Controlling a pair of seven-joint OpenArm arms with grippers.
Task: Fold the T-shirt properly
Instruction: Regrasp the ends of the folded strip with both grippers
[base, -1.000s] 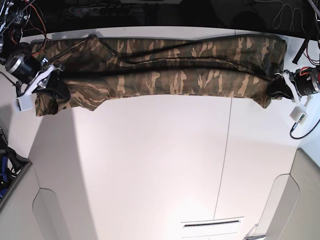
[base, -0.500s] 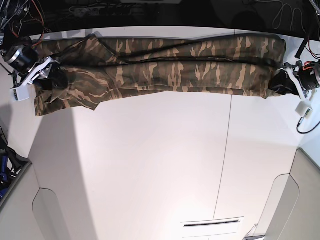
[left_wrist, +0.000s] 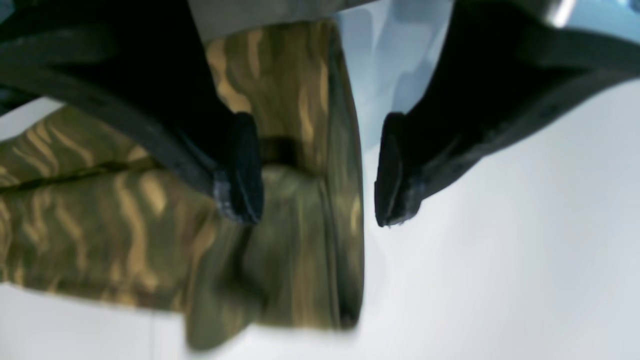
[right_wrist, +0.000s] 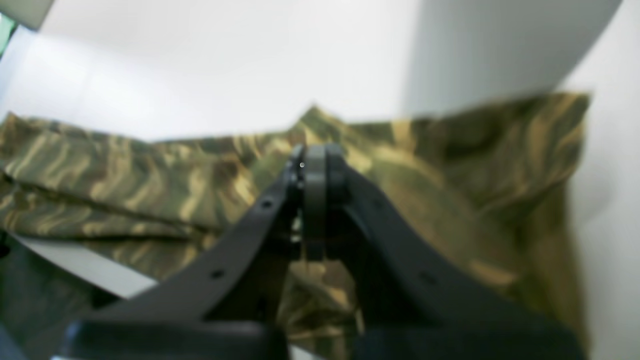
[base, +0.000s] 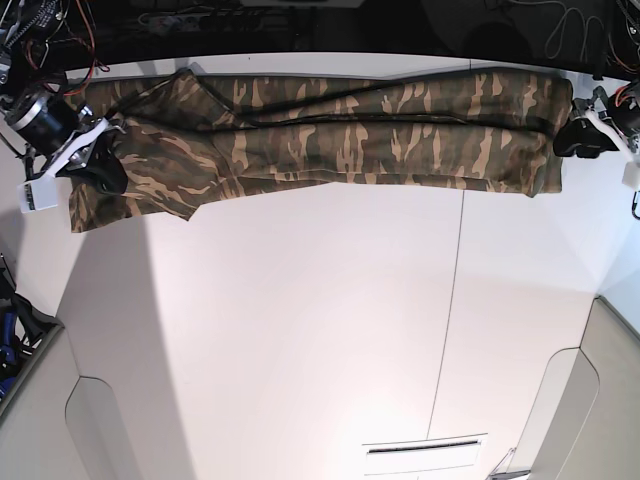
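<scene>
Base view: the soft camouflage T-shirt (base: 330, 130) in brown, tan and olive green lies as a long folded band across the far part of the white counter (base: 320, 330), running from far left to far right. One shorter flap of cloth hangs a little nearer at the band's left end. The robot's right hand (base: 100, 165) sits over that left end, above the cloth. The robot's left hand (base: 572, 138) is at the band's right end, just beside the cloth edge.

Left wrist view: the left hand (left_wrist: 317, 170) has its two black fingers (left_wrist: 242, 167) spread apart, nothing between them. One finger is over the camouflage cloth (left_wrist: 280, 225); the other is over bare counter (left_wrist: 500, 250). The straight edge of the folded cloth runs between them.

Right wrist view: the right hand (right_wrist: 315, 165) has its dark fingertips pressed together, with no cloth visibly caught between them. Blurred folds of the T-shirt (right_wrist: 150, 170) spread beneath and to both sides.
</scene>
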